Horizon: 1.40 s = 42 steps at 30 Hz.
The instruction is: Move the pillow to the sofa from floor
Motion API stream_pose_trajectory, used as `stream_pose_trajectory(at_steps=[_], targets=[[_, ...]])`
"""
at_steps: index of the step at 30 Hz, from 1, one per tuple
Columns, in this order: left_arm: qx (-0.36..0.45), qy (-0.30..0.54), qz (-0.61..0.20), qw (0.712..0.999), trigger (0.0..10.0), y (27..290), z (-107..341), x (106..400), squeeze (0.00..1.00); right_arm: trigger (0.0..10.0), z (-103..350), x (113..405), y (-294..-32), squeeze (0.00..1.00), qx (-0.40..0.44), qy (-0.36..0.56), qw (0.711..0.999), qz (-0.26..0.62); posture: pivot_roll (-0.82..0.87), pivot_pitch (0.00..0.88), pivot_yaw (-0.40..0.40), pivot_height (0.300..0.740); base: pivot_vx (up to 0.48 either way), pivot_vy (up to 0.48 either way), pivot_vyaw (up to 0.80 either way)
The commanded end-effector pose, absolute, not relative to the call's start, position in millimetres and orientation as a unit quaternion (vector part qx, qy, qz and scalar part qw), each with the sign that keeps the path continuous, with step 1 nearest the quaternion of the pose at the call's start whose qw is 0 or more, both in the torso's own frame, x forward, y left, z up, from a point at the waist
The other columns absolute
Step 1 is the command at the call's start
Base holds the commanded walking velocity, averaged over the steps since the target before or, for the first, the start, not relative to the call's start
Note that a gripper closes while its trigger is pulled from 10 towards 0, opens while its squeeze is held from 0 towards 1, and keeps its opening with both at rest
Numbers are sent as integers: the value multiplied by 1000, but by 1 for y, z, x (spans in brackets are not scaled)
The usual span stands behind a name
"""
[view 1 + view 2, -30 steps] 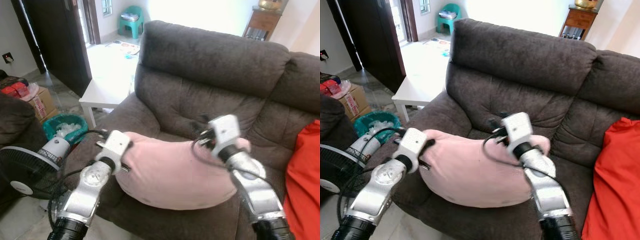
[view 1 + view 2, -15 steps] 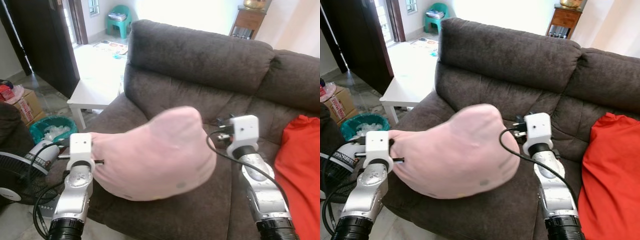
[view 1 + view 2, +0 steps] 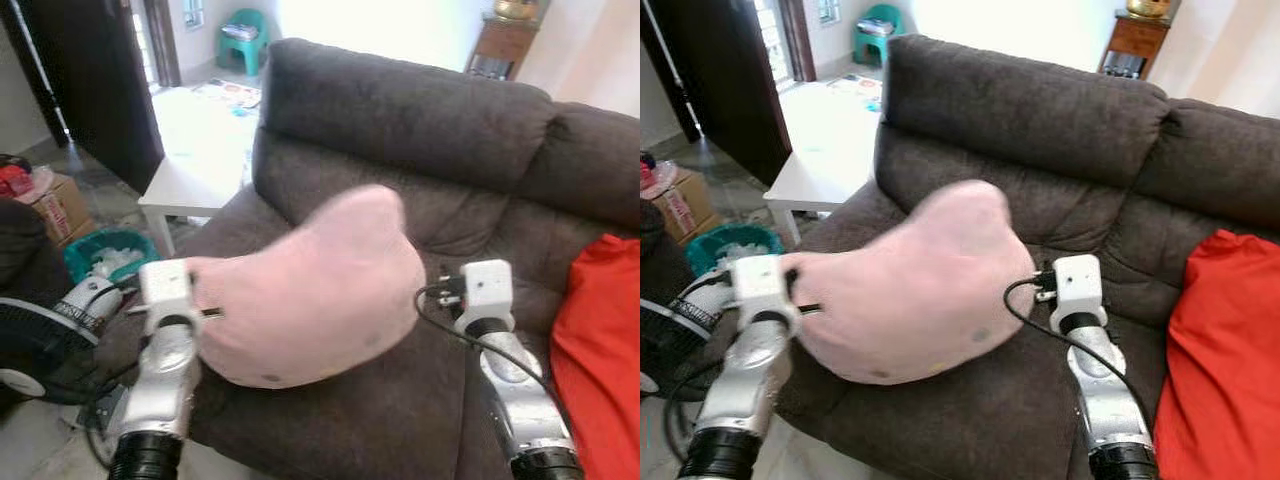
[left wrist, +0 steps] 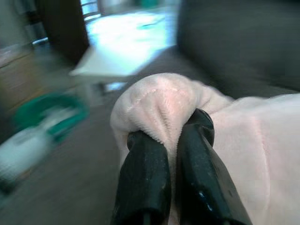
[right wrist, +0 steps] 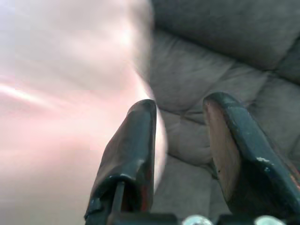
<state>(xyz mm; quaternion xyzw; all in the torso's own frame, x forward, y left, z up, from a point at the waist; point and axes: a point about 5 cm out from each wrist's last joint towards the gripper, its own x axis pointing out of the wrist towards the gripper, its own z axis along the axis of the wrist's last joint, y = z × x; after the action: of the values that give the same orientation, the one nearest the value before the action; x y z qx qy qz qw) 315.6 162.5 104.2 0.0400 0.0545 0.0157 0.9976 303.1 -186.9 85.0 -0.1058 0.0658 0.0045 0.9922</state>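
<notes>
Pink pillow [image 3: 310,295]: over sofa [image 3: 420,120] seat's front edge, corner pinched by left gripper [image 4: 171,136]; right gripper [image 5: 180,140] parted, holding nothing.

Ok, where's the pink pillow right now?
The pillow is over the sofa seat's left side, pinched at its left corner by the left gripper, with the open right gripper beside it.

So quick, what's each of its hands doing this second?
Left gripper: fingers shut on a bunched corner of the pink pillow.
Right gripper: fingers open, holding nothing, beside the pillow over the sofa seat.
</notes>
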Motion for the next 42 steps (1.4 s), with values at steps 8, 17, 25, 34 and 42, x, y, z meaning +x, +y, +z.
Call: stream_pose_trajectory(at_steps=[8,17,25,34,42], targets=[[94,28,-171,980,10000,128,114,320,0,10000,24,277,-198,0,-104,168,980,-7,176,0,-102,740,0,0,0],[46,43,95,993,10000,209,119,340,0,10000,-45,220,-196,0,-120,307,944,11,183,0,-99,740,0,0,0],[-7,54,256,965,10000,247,110,327,0,10000,-57,208,-197,0,-124,329,936,16,178,0,-98,740,0,0,0],[-30,81,115,990,10000,199,97,334,0,10000,-62,204,-204,0,-125,346,930,15,177,0,-104,740,0,0,0],[43,107,-196,974,10000,138,86,318,0,10000,-68,196,-208,0,-124,367,922,14,177,0,-107,740,0,0,0]])
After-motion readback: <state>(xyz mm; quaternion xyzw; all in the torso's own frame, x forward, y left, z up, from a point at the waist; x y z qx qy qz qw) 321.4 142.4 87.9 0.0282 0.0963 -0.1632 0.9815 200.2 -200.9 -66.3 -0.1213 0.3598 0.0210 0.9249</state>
